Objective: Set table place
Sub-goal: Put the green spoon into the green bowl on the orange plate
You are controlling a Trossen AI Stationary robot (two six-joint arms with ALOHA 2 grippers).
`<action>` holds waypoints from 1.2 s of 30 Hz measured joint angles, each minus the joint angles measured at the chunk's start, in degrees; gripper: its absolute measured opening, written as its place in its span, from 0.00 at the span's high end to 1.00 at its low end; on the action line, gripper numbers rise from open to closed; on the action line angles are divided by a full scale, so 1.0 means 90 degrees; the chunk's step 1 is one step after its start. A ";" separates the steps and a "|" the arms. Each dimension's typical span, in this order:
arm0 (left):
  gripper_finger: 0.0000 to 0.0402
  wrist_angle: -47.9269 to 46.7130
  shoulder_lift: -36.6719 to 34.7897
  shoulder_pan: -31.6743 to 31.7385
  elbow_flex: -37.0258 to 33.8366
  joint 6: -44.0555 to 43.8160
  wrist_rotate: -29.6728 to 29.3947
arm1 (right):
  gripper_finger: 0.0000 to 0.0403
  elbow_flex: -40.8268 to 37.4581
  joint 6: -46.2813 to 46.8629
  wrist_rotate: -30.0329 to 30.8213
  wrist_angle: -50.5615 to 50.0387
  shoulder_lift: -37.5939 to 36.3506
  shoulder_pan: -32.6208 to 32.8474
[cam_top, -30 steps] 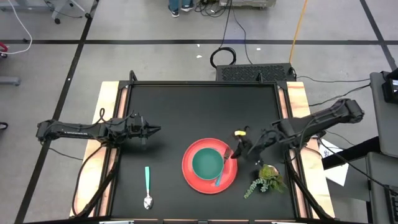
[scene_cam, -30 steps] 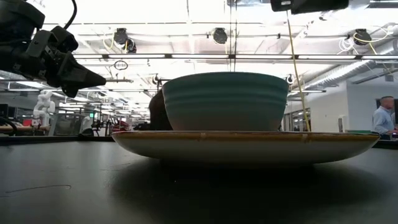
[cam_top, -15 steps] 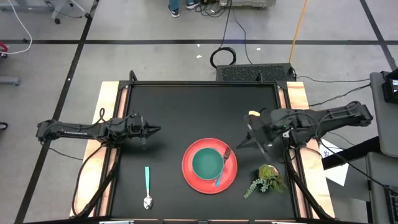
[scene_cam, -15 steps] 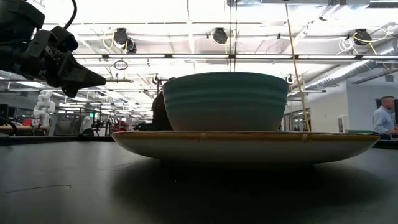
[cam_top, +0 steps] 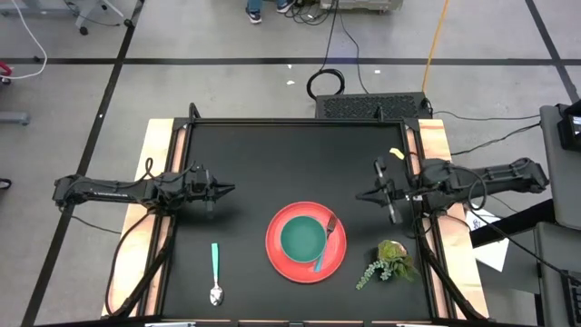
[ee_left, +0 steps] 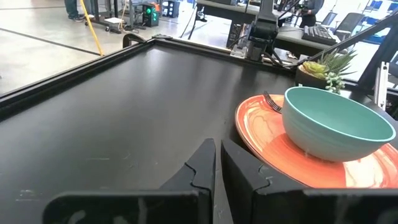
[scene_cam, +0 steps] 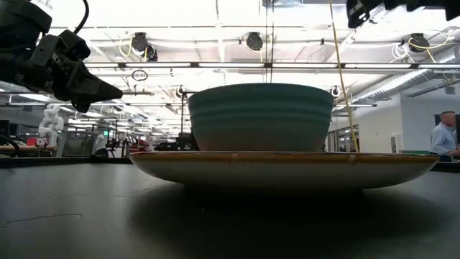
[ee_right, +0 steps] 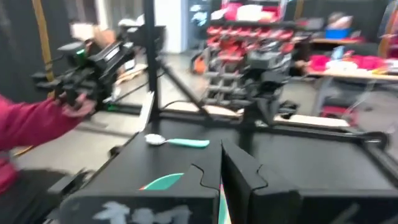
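High view: straight down over the whole table [cam_top: 272,154], both arms in frame.
Low view: at tabletop level, close behind the plate [scene_cam: 284,167] and bowl [scene_cam: 260,116], facing the room.
Left wrist view: low over the table, looking across at plate and bowl.
Right wrist view: looking across the table toward the spoon [ee_right: 177,142].
Shared: plate and bowl appear in high, low and left wrist views.
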 joint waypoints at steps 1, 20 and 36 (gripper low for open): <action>0.92 0.0000 0.0000 0.0002 0.0000 -0.0004 0.0000 | 1.00 -0.0092 -0.0021 0.0080 0.0064 -0.0106 0.0000; 0.92 -0.0034 0.0000 0.0001 0.0000 -0.0073 0.0002 | 1.00 -0.2387 -0.0160 0.0500 0.2330 -0.0870 -0.0002; 0.92 -0.0034 -0.0002 0.0002 0.0000 -0.0029 0.0002 | 1.00 -0.3397 -0.0113 0.0513 0.3521 -0.0897 -0.0026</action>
